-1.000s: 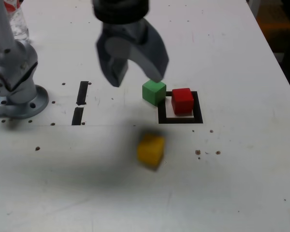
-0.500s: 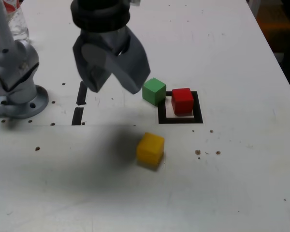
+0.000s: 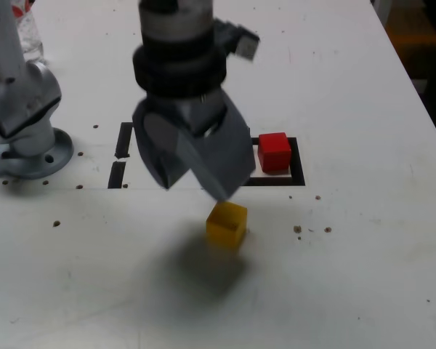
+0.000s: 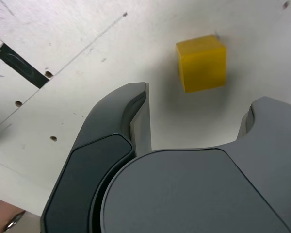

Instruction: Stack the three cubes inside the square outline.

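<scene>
The red cube (image 3: pixel 275 152) sits inside the square outline (image 3: pixel 277 179) of black tape. Nearer the front, the yellow cube (image 3: pixel 226 224) stands alone on the white table; the wrist view shows this yellow cube (image 4: pixel 202 63) just beyond the fingertips. My gripper (image 3: pixel 196 186) hangs open and empty above the table, slightly to the exterior view's left of the yellow cube and behind it. In the wrist view the gripper (image 4: pixel 196 104) has its jaws spread wider than the cube. The green cube is hidden behind the gripper.
The arm's grey base (image 3: pixel 25 138) stands at the exterior view's left, with a clear container (image 3: pixel 25 33) behind it. Two short black tape strips (image 3: pixel 125 138) (image 3: pixel 117 174) lie beside the base. The table's edge runs along the exterior view's right.
The gripper swung to the exterior view's left, then came back right, forward and lower, and now covers the green cube. Its jaws stayed open. The cubes have not moved.
</scene>
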`<state>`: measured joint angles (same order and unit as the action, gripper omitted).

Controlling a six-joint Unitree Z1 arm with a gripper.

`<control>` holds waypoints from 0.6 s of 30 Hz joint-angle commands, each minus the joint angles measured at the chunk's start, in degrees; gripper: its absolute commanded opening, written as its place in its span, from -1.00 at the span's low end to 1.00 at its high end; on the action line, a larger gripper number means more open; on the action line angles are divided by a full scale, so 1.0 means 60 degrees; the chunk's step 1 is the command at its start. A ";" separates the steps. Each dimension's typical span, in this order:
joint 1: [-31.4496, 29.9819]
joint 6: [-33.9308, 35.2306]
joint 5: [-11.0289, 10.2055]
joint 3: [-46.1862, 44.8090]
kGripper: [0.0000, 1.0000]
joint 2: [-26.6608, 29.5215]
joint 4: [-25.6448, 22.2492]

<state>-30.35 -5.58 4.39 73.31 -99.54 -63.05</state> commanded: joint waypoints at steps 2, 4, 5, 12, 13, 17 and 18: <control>-0.0066 0.0084 0.0015 -0.0013 0.52 -0.0196 0.0028; -0.0089 0.0120 0.0015 -0.0007 0.52 -0.0308 0.0044; -0.0101 0.0138 0.0015 -0.0002 0.52 -0.0381 0.0063; -0.0197 0.0220 0.0019 0.0113 0.52 -0.0843 0.0193; -0.0279 0.0256 0.0030 0.0230 0.52 -0.0986 0.0197; -0.0459 0.0424 0.0024 0.0516 0.52 -0.1274 0.0206; -0.0472 0.0449 0.0015 0.0549 0.52 -0.1313 0.0209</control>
<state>-32.98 -3.08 4.60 76.17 -106.92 -61.80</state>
